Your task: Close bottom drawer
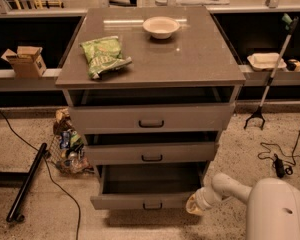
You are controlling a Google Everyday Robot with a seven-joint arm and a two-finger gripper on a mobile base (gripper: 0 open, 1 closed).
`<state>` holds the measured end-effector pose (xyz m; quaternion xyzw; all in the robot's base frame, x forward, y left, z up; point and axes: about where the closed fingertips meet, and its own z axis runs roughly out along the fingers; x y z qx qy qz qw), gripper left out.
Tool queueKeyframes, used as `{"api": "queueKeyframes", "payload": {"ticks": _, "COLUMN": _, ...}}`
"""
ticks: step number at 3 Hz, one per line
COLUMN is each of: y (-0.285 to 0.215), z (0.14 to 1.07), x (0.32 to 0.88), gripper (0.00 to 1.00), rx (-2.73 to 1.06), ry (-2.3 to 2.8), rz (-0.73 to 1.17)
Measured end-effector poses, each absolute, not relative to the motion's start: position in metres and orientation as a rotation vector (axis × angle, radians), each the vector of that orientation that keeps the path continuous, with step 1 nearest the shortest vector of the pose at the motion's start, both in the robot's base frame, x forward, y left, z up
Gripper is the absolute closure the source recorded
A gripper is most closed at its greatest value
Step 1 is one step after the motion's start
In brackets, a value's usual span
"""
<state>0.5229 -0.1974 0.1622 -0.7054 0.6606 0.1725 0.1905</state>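
Observation:
The bottom drawer (145,201) is the lowest of three grey drawers in the cabinet. It is pulled out, showing a plain grey interior (150,178), and has a small dark handle (152,206) at the centre of its front. My gripper (194,204) sits at the right end of the drawer's front, low near the floor, on the white arm (225,186) that reaches in from the lower right. It is touching or almost touching the front's right corner.
The two drawers above (151,119) are slightly open. A green bag (104,55) and a white bowl (161,27) sit on the cabinet top. A basket of items (67,146), a black pole (26,181) and cables lie on the floor at left; a grabber tool (270,79) stands at right.

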Motion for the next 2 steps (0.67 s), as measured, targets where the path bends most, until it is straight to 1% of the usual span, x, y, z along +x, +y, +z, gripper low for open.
{"api": "queueKeyframes", "payload": {"ticks": 1, "y": -0.2, "z": 0.162, "x": 0.541, "gripper": 0.93, "rx": -1.949, "ry": 1.862, "rz": 0.415}}
{"api": "queueKeyframes", "payload": {"ticks": 2, "y": -0.204, "z": 0.158, "x": 0.557, "gripper": 0.92, "rx": -1.905, "ry": 1.873, "rz": 0.37}}
